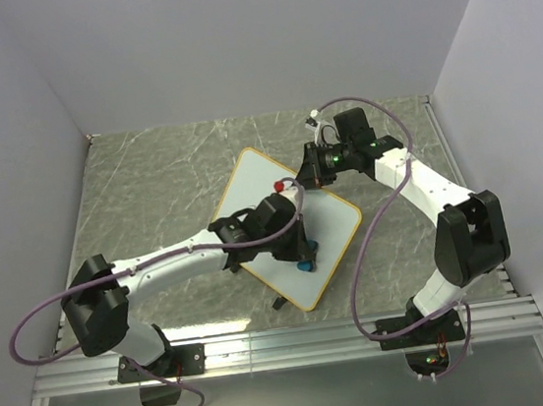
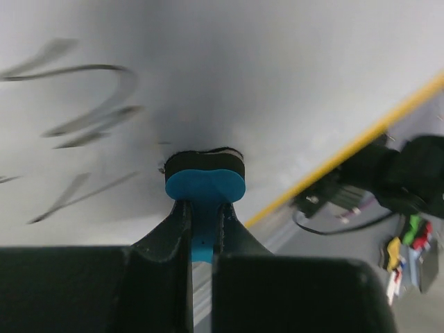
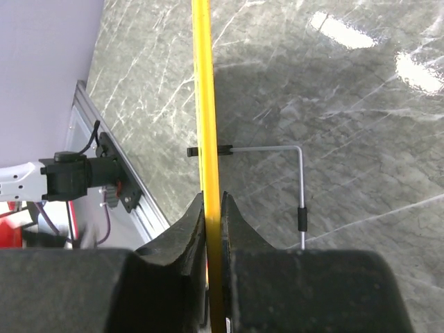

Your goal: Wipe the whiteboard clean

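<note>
The whiteboard (image 1: 252, 181) lies tilted on the marble table, white with a yellow frame. In the left wrist view its surface (image 2: 277, 69) carries black scribbles (image 2: 90, 104) at the left. My left gripper (image 1: 300, 252) is shut on a small blue eraser (image 2: 205, 186), whose black pad rests on the board. My right gripper (image 1: 316, 170) is shut on the board's far right edge. The right wrist view shows the yellow frame (image 3: 205, 104) edge-on between the jaws (image 3: 212, 202).
A bent metal wire (image 3: 300, 180) with a black clip (image 3: 201, 150) sticks out from the board's frame. A small black clip (image 1: 279, 302) shows at the board's near edge. A metal rail (image 1: 289, 344) runs along the front; grey walls enclose the table.
</note>
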Tool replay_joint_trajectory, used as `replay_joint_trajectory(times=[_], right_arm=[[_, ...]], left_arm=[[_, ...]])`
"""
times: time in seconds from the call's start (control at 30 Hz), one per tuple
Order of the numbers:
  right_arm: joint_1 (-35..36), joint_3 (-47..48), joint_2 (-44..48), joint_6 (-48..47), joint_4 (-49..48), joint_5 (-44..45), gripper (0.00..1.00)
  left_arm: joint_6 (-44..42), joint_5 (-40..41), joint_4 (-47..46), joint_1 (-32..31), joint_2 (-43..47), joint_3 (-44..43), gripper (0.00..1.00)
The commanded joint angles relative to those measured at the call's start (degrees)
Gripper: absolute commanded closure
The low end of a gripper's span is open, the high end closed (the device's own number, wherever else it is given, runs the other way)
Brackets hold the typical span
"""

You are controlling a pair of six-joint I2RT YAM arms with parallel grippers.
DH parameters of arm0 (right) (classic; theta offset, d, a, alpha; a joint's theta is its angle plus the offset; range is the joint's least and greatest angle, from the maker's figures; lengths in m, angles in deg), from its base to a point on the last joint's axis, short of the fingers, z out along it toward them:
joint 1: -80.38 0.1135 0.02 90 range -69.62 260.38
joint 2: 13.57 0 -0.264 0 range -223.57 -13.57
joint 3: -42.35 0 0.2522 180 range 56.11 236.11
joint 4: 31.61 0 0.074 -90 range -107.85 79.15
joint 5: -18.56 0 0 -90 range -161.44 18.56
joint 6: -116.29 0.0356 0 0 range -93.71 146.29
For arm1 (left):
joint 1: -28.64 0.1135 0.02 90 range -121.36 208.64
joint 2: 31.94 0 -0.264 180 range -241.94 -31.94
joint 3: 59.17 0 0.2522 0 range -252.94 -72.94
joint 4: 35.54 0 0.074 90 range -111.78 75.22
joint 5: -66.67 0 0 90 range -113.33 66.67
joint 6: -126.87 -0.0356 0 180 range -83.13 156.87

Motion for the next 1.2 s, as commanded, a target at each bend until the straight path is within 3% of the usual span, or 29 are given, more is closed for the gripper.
replay_joint_trajectory(times=[0.0,0.17,0.43,0.6,0.8,0.97,1.07,1.17], right_arm=[[1.45,-2.02,-0.74,-3.3,4.61,9.28,1.0],[1.37,-2.72,-0.83,-2.86,4.43,8.57,1.0],[1.45,-6.06,1.02,-1.89,3.38,6.91,1.0],[1.37,-6.94,1.55,-1.19,2.76,5.58,1.0],[1.45,-6.33,0.85,-0.57,2.41,4.44,1.0],[1.45,-5.27,0.58,-0.04,2.06,4.0,1.0],[1.28,-5.36,0.67,0.57,1.53,3.39,1.0],[1.45,-5.54,0.76,0.92,1.18,3.12,1.0]], left_arm=[[0.55,-2.92,-12.61,-2.29,-3.92,0.29,1.0],[2.58,3.85,-14.81,-1.24,-1.55,8.63,1.0],[8.99,14.82,-19.65,6.05,6.26,25.68,1.0],[13.83,16.08,-23.69,11.93,10.66,34.38,1.0],[14.71,17.92,-20.1,14.4,6.46,32.11,1.0],[15.41,16.35,-24.12,14.49,2.94,32.63,1.0],[12.45,13.35,-27.39,11.26,0.48,30.54,1.0],[7.53,15.02,-23.26,2.91,-4.43,19.4,1.0]])
